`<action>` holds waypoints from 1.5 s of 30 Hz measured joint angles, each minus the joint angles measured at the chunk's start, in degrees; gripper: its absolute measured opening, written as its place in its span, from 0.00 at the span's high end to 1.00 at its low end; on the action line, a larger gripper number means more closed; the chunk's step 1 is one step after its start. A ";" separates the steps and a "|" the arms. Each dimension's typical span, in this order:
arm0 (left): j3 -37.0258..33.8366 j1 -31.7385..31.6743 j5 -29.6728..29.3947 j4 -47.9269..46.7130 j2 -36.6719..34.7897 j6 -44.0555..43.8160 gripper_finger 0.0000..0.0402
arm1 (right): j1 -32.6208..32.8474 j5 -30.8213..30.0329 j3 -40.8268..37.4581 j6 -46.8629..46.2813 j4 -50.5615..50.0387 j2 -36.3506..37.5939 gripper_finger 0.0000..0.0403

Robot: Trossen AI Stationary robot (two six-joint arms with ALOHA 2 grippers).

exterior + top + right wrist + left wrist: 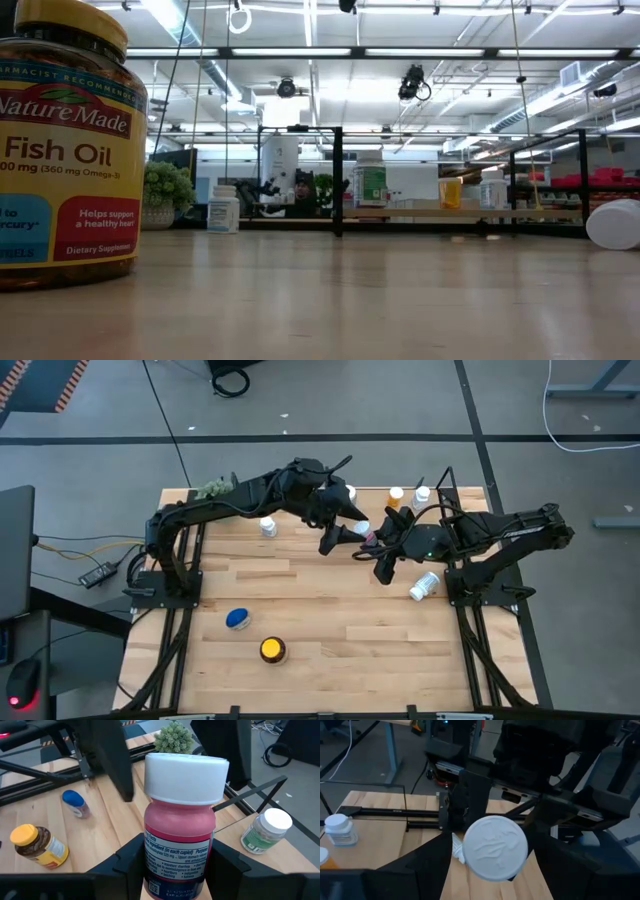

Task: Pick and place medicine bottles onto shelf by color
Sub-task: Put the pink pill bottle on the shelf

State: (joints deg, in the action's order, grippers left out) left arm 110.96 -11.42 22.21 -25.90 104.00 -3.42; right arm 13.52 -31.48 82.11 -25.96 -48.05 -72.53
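Observation:
A pink medicine bottle [179, 832] with a white cap [186, 772] is held in the air over the table's far middle, between my two grippers [368, 533]. My right gripper [177, 872] is shut on it. My left gripper [345, 532] faces the cap head-on [495, 847]. It is open, with its fingers [110, 760] on either side of the cap, and a gap shows beside the cap in the right wrist view. The shelf [455, 500] stands along the far edge and carries an orange bottle [396, 493], a white one [422, 493] and a green-labelled one [264, 831]. My right gripper pinches the pink bottle's lower body [150, 865] between its two fingers, coming from the table's right side. The bottle is lifted clear of the table. Its capped end reaches out past the fingertips toward my left gripper.
A white bottle [268, 527] stands on the table at the far left. Another white bottle [424, 586] lies on its side at the right. A blue-lidded bottle [237, 619] and an amber, yellow-lidded one [272, 650] stand near the front. A green plant ball [212, 490] sits at the far left corner.

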 joint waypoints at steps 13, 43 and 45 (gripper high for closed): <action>0.00 0.03 -0.05 -1.22 -0.01 1.00 0.57 | -0.63 -0.13 0.00 -2.13 0.00 0.00 0.57; 0.00 -4.32 -16.65 -2.68 9.92 19.12 0.57 | 7.67 14.70 0.00 -41.33 -13.03 0.00 0.42; 0.02 -4.49 -17.07 -0.39 10.64 19.16 0.57 | 9.76 14.75 0.00 -43.30 -12.91 0.00 0.42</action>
State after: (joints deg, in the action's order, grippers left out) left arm 110.98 -15.91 5.14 -26.29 114.64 15.74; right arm 23.28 -16.73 82.11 -69.26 -60.96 -72.53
